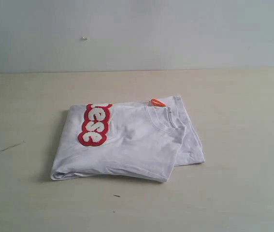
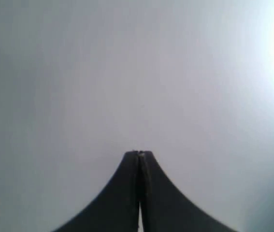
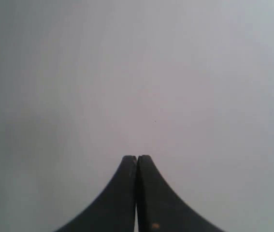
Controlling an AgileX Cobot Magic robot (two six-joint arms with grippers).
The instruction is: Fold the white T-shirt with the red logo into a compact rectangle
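The white T-shirt [image 1: 132, 140] lies folded into a compact, roughly rectangular stack in the middle of the table in the exterior view. Part of the red logo [image 1: 94, 124] with white puffy letters shows on its top layer at the left. The ribbed collar [image 1: 168, 121] and a small orange neck tag [image 1: 157, 102] show at the back right. No arm appears in the exterior view. My left gripper [image 2: 138, 153] is shut with nothing between its dark fingers, facing a blank pale surface. My right gripper [image 3: 137, 157] is shut the same way, holding nothing.
The pale wooden table [image 1: 243, 193] stretches around the shirt on all sides. A plain light wall [image 1: 137, 34] rises behind it. A dark scratch [image 1: 11, 146] marks the table at the left and a small dark speck [image 1: 116, 195] lies in front of the shirt.
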